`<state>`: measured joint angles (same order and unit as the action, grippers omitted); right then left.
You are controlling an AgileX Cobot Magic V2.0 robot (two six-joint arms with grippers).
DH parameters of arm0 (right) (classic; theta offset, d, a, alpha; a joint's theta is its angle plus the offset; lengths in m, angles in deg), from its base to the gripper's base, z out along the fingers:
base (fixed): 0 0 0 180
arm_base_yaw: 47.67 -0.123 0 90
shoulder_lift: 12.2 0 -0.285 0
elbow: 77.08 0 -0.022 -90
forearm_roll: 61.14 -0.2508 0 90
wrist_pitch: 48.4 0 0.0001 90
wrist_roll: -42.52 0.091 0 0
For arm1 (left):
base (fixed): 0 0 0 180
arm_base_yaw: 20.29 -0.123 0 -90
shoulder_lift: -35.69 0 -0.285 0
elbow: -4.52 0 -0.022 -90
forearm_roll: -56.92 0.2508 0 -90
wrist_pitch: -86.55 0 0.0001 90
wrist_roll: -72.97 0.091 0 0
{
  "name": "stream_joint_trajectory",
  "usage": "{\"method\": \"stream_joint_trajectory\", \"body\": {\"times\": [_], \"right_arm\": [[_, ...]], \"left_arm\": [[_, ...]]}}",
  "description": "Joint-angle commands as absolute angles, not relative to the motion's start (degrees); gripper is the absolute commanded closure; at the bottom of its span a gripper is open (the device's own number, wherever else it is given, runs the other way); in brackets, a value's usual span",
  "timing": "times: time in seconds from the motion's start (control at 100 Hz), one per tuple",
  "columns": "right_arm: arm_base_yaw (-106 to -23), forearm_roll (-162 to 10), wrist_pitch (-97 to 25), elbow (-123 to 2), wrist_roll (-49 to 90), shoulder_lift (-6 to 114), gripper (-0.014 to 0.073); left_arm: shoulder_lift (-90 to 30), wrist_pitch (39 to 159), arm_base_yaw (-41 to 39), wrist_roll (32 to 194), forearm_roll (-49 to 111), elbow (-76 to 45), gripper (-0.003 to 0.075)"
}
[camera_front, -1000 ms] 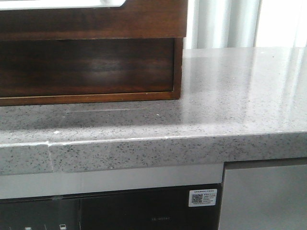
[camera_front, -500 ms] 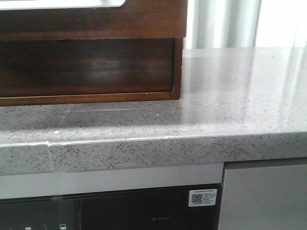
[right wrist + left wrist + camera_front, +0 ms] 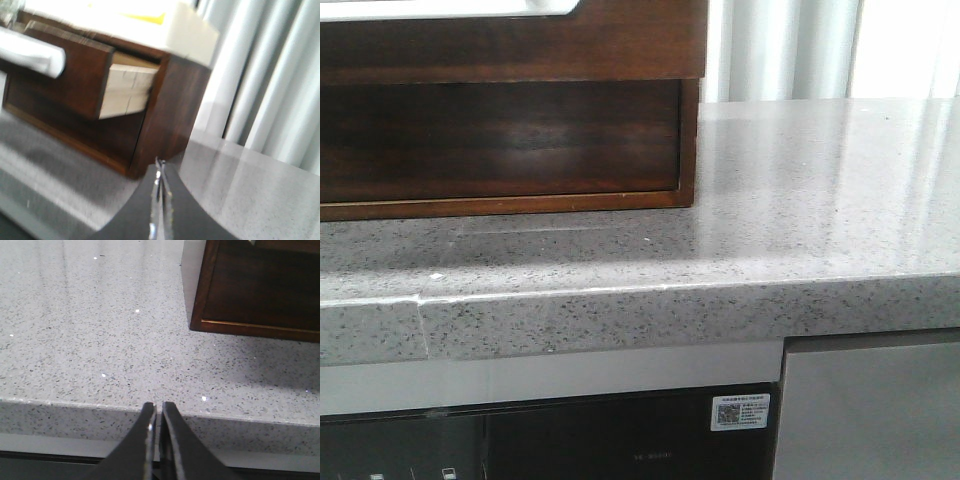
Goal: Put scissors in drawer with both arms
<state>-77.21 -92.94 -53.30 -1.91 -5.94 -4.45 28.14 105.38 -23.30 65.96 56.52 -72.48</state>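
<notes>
The scissors are not in any view. The drawer (image 3: 65,75) is a dark brown panel pulled partly out of the wooden cabinet (image 3: 165,115), with its pale wood side (image 3: 127,92) showing. In the front view the drawer front (image 3: 520,45) sits at the top left, above the cabinet's open lower shelf (image 3: 510,140). My left gripper (image 3: 156,410) is shut and empty, level with the counter's front edge, left of the cabinet. My right gripper (image 3: 159,167) is shut and empty, above the counter near the cabinet's right front corner. Neither gripper shows in the front view.
The grey speckled counter (image 3: 800,200) runs to the right of the cabinet. Below its front edge are a dark appliance front with a white sticker (image 3: 740,411) and a grey panel (image 3: 870,410). Pale curtains (image 3: 270,85) hang behind the counter. A white object (image 3: 30,50) lies along the drawer front.
The front view has shifted a few pixels to the left. Nothing on the counter has moved.
</notes>
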Motion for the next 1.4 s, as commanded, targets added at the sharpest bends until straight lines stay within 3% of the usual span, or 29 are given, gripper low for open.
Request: {"method": "stream_joint_trajectory", "body": {"times": [0.0, 0.21, 0.36, 0.75, 1.089, 1.389], "right_arm": [[-75.7, -77.8, -59.8, -3.0, 11.7, -4.0, 0.0639], [-67.6, -58.1, -61.1, 0.2, 42.5, -4.0, 0.0639], [-60.1, -51.7, -60.7, 2.2, 52.6, -4.0, 0.0639], [-45.1, -50.4, -44.0, 2.5, 53.6, -6.5, 0.0639], [-43.5, -57.9, -30.8, 2.7, 41.2, -6.5, 0.0639], [-43.5, -57.5, -30.5, 2.7, 41.2, -6.5, 0.0639]], "left_arm": [[30.1, 103.2, -23.5, 65.5, 56.0, -73.7, 0.074], [30.1, 103.2, -23.5, 65.5, 56.0, -73.7, 0.074], [30.1, 103.2, -23.5, 65.5, 56.0, -73.7, 0.074], [30.1, 103.2, -23.5, 65.5, 56.0, -73.7, 0.074], [30.1, 103.2, -23.5, 65.5, 56.0, -73.7, 0.074], [30.1, 103.2, -23.5, 65.5, 56.0, -73.7, 0.074]]}}
